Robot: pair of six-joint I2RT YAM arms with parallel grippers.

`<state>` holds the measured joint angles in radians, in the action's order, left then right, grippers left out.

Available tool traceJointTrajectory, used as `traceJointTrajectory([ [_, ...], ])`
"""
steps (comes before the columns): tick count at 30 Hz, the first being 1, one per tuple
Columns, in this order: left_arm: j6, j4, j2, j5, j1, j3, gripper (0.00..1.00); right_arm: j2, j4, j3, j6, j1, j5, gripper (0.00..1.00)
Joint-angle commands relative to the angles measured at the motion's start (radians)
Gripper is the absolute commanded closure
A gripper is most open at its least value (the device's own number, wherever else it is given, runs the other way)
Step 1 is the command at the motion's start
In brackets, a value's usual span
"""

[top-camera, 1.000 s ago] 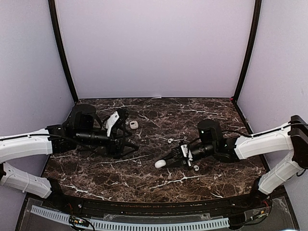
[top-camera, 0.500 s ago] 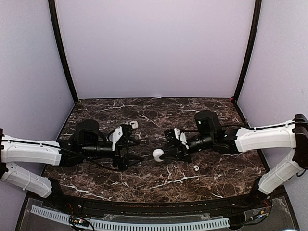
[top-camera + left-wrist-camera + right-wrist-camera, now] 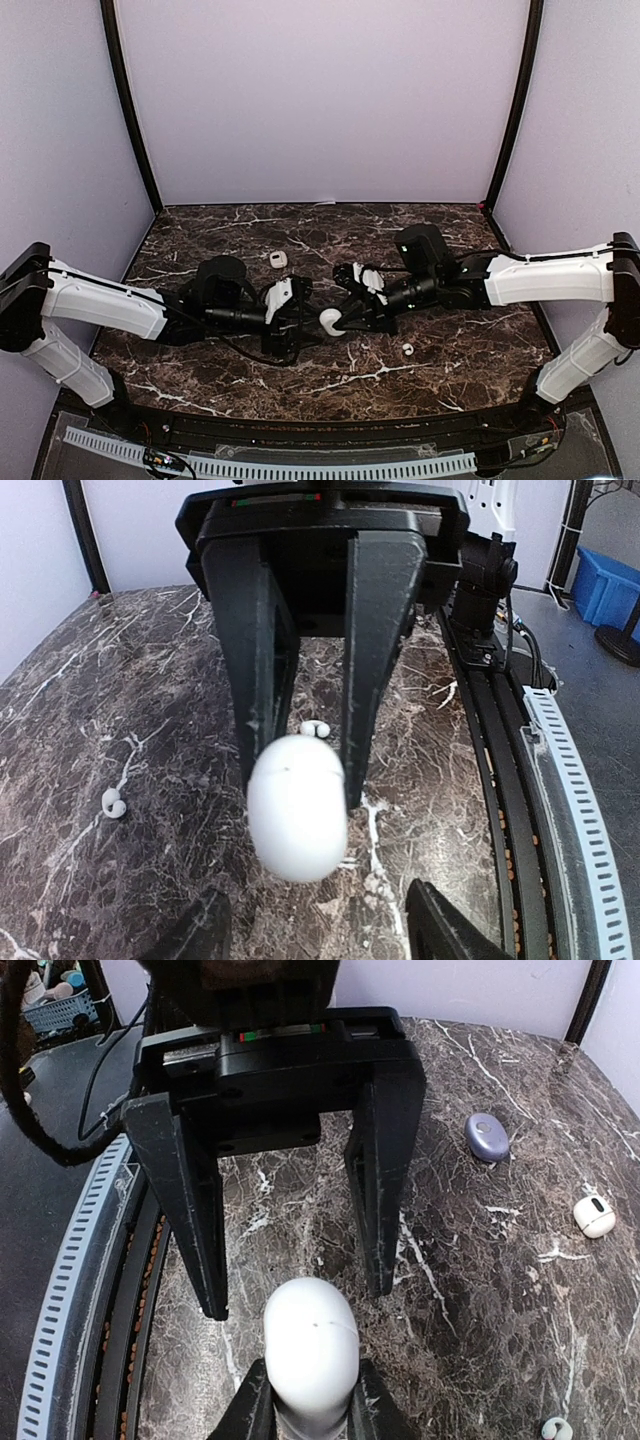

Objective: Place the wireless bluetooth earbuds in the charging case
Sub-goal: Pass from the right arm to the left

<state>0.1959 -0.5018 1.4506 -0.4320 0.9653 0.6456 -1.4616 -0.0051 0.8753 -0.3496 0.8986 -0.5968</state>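
Observation:
My right gripper [image 3: 338,318] is shut on a white pebble-shaped charging case [image 3: 329,321] and holds it above the table's middle. The case fills the right wrist view [image 3: 310,1345] between my right gripper's [image 3: 308,1392] jaws. My left gripper [image 3: 300,318] is open and faces the case end-on, its fingers [image 3: 380,1190] either side of it without touching. In the left wrist view the case [image 3: 297,805] hangs just ahead of my open left gripper [image 3: 318,905]. One white earbud [image 3: 408,349] lies on the table at near right. Two earbuds show in the left wrist view [image 3: 315,727] [image 3: 113,803], one in the right wrist view [image 3: 555,1427].
A small white case [image 3: 278,259] lies behind the left arm, also in the right wrist view [image 3: 594,1216]. A purple oval case [image 3: 487,1136] lies farther off on the dark marble table [image 3: 430,225]. A cable track [image 3: 575,810] runs along the table's near edge.
My right gripper has lifted the white case off the table and holds it above the table's middle. My left arm has swung right to the middle, so its open jaws now meet the case.

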Motion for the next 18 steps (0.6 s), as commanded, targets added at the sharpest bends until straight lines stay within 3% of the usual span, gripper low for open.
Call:
traceJointTrajectory([
  [1,-0.012,-0.047,0.020,0.018,0.004,0.039,0.33,-0.005,-0.003,0.031,0.000,-0.001,0.009,0.97],
  [6,-0.033,-0.103,0.038,0.001,0.003,0.039,0.38,-0.008,0.024,0.028,0.009,0.002,0.009,0.97],
  [12,-0.047,-0.143,0.055,-0.020,0.004,0.042,0.59,-0.012,0.039,0.026,0.014,0.003,0.008,0.96],
  [18,-0.068,-0.173,0.076,-0.038,0.004,0.045,0.62,-0.008,0.056,0.017,0.022,0.003,-0.003,0.95],
])
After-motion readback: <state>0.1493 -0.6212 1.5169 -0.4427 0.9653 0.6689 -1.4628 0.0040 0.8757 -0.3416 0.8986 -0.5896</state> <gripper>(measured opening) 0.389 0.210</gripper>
